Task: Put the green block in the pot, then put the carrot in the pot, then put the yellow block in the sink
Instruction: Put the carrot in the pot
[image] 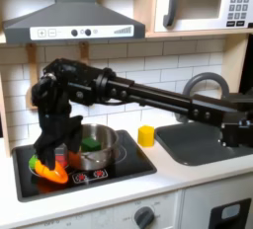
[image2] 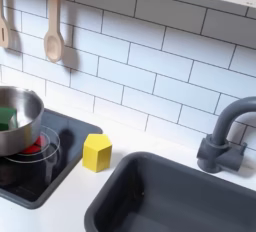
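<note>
First exterior view: tool (image: 51,157) at the carrot (image: 49,172), grip unclear; light, slick, best taken mid-body.

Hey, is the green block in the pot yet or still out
In. The green block sits inside the pot, below its rim, in both exterior views.
</note>
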Controlling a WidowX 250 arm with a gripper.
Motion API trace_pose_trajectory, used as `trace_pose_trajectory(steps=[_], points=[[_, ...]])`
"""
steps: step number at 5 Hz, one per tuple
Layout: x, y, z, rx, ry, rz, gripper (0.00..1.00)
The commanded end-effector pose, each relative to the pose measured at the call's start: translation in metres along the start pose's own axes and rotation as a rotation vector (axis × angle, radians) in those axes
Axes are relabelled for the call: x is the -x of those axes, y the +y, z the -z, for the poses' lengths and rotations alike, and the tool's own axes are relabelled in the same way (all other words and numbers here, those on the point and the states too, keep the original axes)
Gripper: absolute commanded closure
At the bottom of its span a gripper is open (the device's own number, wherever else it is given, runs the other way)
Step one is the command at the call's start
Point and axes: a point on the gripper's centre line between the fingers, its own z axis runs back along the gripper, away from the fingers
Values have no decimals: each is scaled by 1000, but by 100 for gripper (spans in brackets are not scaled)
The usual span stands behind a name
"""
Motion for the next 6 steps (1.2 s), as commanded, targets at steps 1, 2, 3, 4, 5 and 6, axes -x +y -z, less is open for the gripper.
trace_pose_trajectory(steps=[1, 2, 3, 4, 5, 6], points=[[-15, -12, 24, -13, 38, 18, 0], [-26, -18, 34, -30, 41, 37, 0], [-31, -17, 42, -40, 50, 28, 0], [-35, -20, 52, -45, 59, 30, 0], [-38, -16, 50, -49, 52, 16, 0], [-37, -18, 56, -46, 53, 11, 0]])
